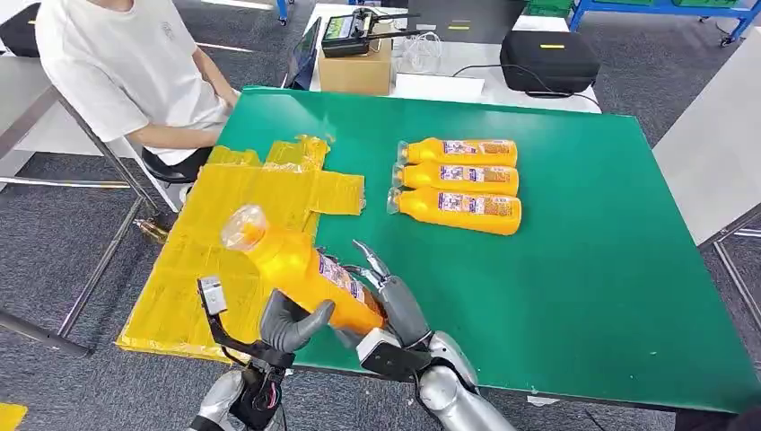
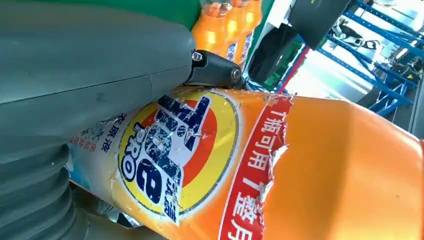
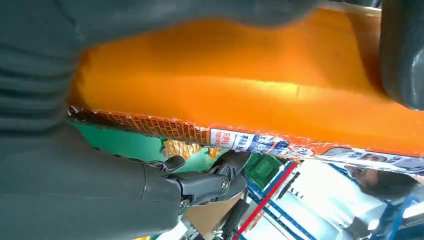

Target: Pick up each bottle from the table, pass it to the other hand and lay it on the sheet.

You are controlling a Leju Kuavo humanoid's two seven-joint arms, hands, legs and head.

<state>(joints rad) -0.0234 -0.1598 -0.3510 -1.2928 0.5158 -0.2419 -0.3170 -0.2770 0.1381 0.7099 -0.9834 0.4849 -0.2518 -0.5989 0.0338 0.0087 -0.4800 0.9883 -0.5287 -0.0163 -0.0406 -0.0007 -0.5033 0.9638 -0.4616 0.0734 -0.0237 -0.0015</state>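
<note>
- While both of my hands meet at the near edge of the green table, an orange bottle sits between them, tilted, with its clear cap end up and toward the left, over the border between the table and the yellow sheet.
- My left hand grips the bottle from below, its grey thumb wrapped against the lower body just under the label.
- My right hand lies against the bottle's base end, palm to the bottle, with some fingers pointing up past it; whether it truly clamps the bottle or only touches it, I cannot tell.
- From my left wrist, the bottle's round blue, red and yellow label is close by, its edge torn, and my finger presses across the bottle above it.
- From my right wrist, the orange body runs right along my palm, and my dark fingers stand off it, partly curled.
- Three more orange bottles lie side by side on the table, caps to the left, well apart from my hands.
- A person in a white shirt sits at the far left corner.
</note>
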